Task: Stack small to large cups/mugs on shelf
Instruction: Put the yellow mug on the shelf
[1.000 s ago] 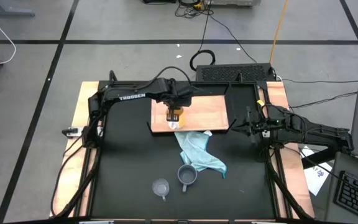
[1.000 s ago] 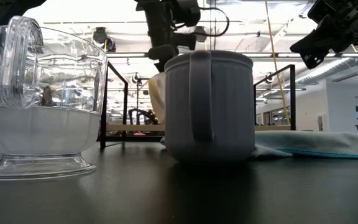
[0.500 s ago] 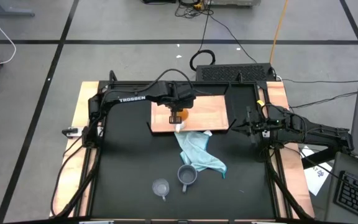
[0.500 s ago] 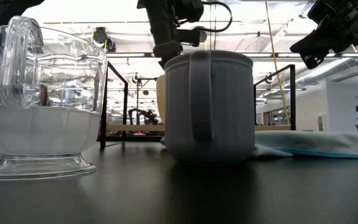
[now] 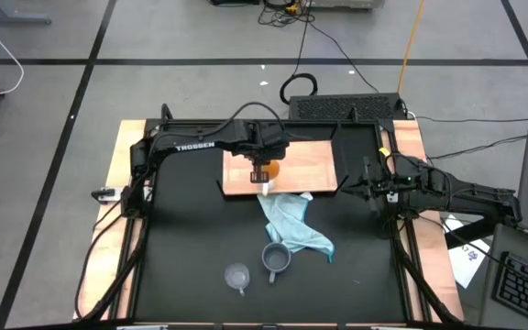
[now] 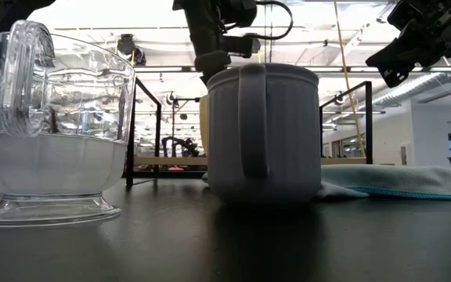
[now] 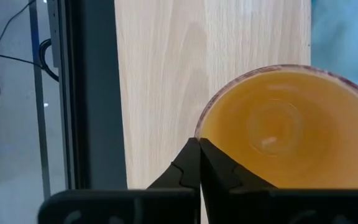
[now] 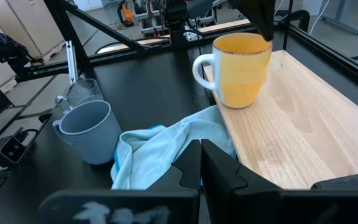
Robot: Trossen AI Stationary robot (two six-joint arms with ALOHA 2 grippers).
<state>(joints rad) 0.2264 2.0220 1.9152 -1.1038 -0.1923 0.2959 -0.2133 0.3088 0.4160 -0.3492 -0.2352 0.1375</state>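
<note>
One orange mug [image 8: 242, 70] upright on shelf [image 8: 297, 124].

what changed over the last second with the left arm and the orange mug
The left gripper carried the orange mug a little toward the right side and back of the shelf, and lower; the mug now sits on the board. The fingers are shut on its rim. The grey-blue mug, glass cup, blue cloth and right gripper stayed put.
</note>
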